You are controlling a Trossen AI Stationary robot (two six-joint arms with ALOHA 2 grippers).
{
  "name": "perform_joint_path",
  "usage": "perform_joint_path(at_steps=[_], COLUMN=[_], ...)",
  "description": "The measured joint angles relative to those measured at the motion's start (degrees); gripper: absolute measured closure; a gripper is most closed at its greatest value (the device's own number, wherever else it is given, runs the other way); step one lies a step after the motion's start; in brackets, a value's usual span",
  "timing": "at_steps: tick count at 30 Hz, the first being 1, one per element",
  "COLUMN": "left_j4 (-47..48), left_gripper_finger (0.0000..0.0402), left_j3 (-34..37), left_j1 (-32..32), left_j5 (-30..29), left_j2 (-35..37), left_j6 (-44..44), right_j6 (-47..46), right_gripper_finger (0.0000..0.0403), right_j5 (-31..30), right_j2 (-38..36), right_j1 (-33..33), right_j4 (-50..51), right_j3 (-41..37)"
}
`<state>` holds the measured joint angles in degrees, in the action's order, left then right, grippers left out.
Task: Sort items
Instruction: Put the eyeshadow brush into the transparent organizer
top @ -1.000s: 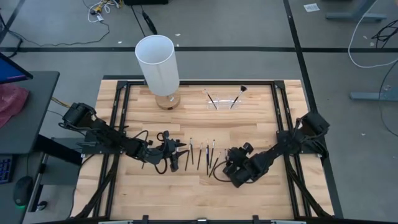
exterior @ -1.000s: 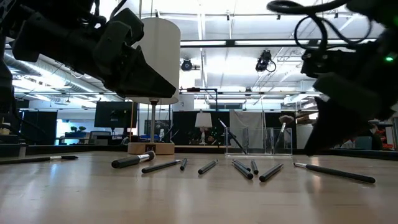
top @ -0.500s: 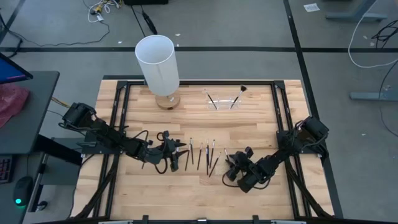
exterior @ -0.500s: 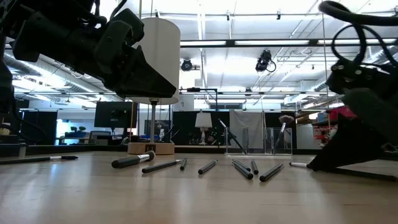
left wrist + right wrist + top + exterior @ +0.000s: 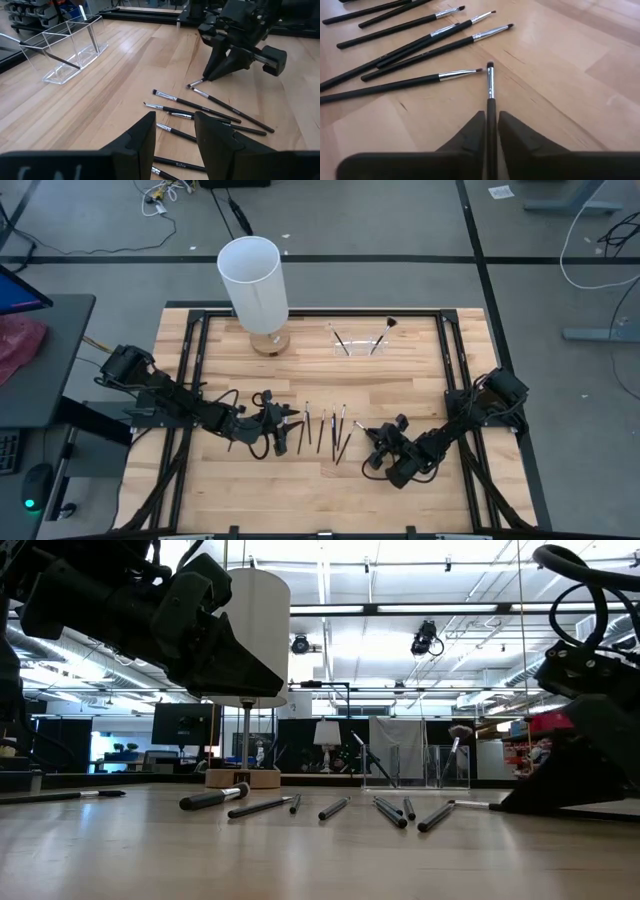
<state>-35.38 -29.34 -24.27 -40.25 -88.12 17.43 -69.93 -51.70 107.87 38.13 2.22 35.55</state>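
Note:
Several thin dark brushes (image 5: 325, 430) lie side by side on the wooden table (image 5: 400, 380), between my two grippers. My right gripper (image 5: 491, 116) is down at the table at the right end of the row. It is slightly open around one brush (image 5: 490, 80), whose silver ferrule and bristle tip stick out ahead of the fingers. In the left wrist view the same gripper (image 5: 212, 75) stands behind the row. My left gripper (image 5: 174, 120) hovers open over the left end of the row (image 5: 290, 430), with nothing between its fingers. My right gripper loosely straddles the brush's dark handle (image 5: 491, 103) with its two fingers, just behind the silver ferrule. The fingers slant down from the table's right and run along the brush. The brush points out ahead of them, low and nearly level, its tip (image 5: 190, 86) at the wood.
A tall white cylinder (image 5: 252, 280) stands on a wooden base at the far left. A small clear holder (image 5: 360, 340) with two brushes in it sits at the far middle. Bare wood lies near the front edge (image 5: 320, 500).
My right gripper has sunk from above the table down onto the rightmost brush, tipping further forward. In the low view its fingers now sit at table height over that brush's handle. The left arm and the other brushes have kept still.

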Motion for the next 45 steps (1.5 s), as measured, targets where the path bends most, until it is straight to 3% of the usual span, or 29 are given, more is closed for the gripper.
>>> perform_joint_path(at_steps=[6,12,23,27,32,40,45], left_j4=[0.00,0.00,0.04,0.04,0.04,0.05,0.04], left_gripper_finger=[0.0264,0.0264,0.0264,0.0264,0.0264,0.0264,0.0264], left_j3=[0.00,0.00,0.00,0.00,0.00,0.00,0.00], left_j1=[0.00,0.00,0.00,0.00,-0.16,-0.75,-0.72], left_j5=[0.00,0.00,0.00,0.00,0.00,0.05,0.00], left_j2=[0.00,0.00,0.00,0.00,0.00,0.00,-0.02], left_j6=[0.00,-0.06,-0.12,-0.13,-0.09,-0.07,-0.04], right_j6=[1.02,7.03,9.14,11.60,11.50,11.95,11.95], right_gripper_finger=[0.0280,0.0273,0.0304,0.0339,0.0388,0.0392,0.0392], right_j5=[-0.23,0.70,0.61,-0.01,-5.32,-9.11,-6.81], right_j2=[0.15,0.15,-0.13,0.29,3.71,5.35,2.83], right_j1=[-1.61,-3.82,-4.19,-4.35,-3.81,-1.44,-0.90], right_j4=[-0.82,-4.28,-16.29,-17.51,-20.15,-19.40,-17.83], right_j3=[-0.07,-0.31,-6.49,-7.17,-7.19,-7.27,-7.85])
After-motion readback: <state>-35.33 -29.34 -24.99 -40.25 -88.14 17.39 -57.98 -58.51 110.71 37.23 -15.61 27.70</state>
